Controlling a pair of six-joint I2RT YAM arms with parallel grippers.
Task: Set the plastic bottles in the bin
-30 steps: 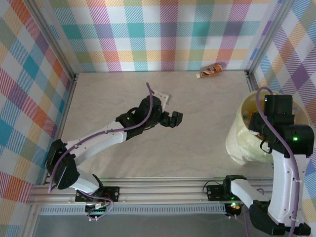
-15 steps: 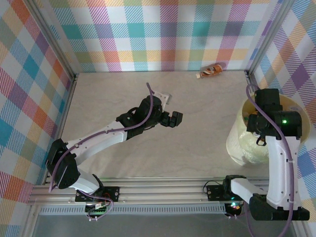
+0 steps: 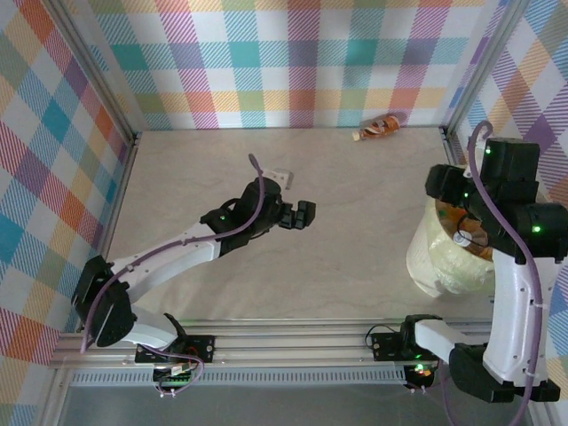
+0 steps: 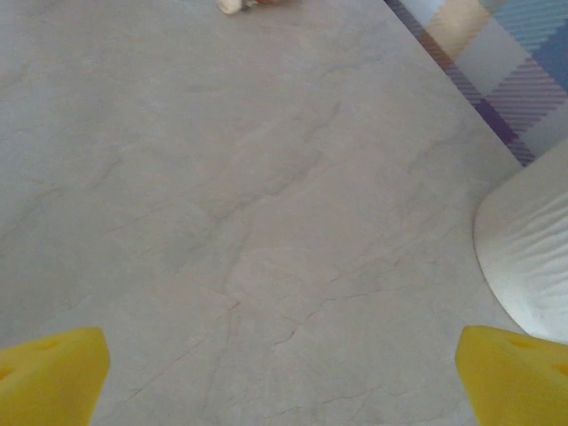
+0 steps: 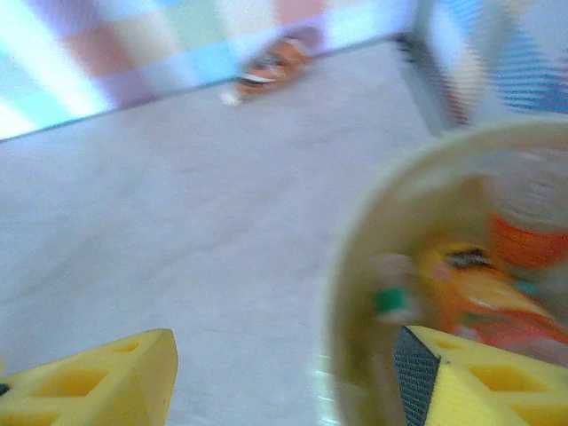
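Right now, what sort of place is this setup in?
Most likely a robot test cell, not a home or shop: plaid walls on a metal frame box in a table, the left arm and right arm are bolted to a rail, and a bin holds bottles.
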